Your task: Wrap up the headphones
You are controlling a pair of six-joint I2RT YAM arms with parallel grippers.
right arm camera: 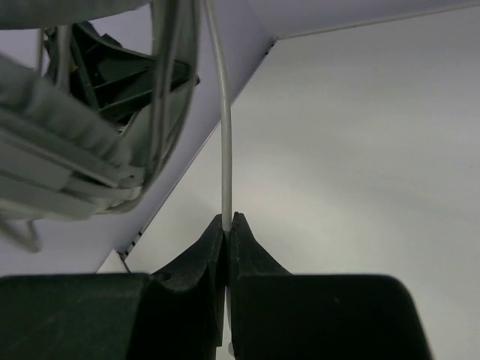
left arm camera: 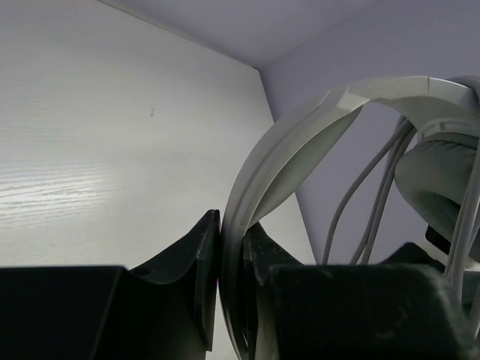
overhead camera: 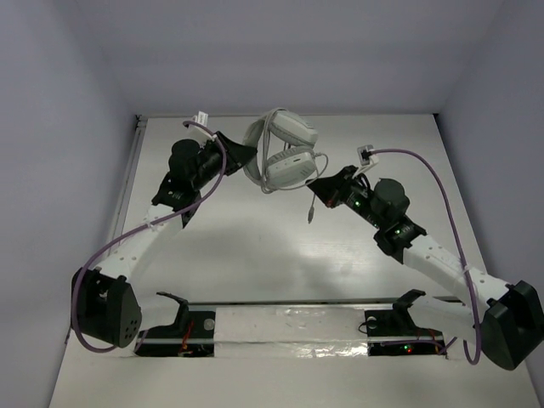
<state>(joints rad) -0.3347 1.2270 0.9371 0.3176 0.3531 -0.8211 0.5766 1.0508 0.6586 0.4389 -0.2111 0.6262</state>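
Left pincer (overhead camera: 248,154) clamps the headphones (overhead camera: 287,167), cups (overhead camera: 294,132) pointing right; right pincer (right arm camera: 226,225) pinches cord (right arm camera: 225,150).

No lettering, brand, number or sign is being shown legibly in any of the three views. Nothing readable is being displayed on the headphones (overhead camera: 289,167).
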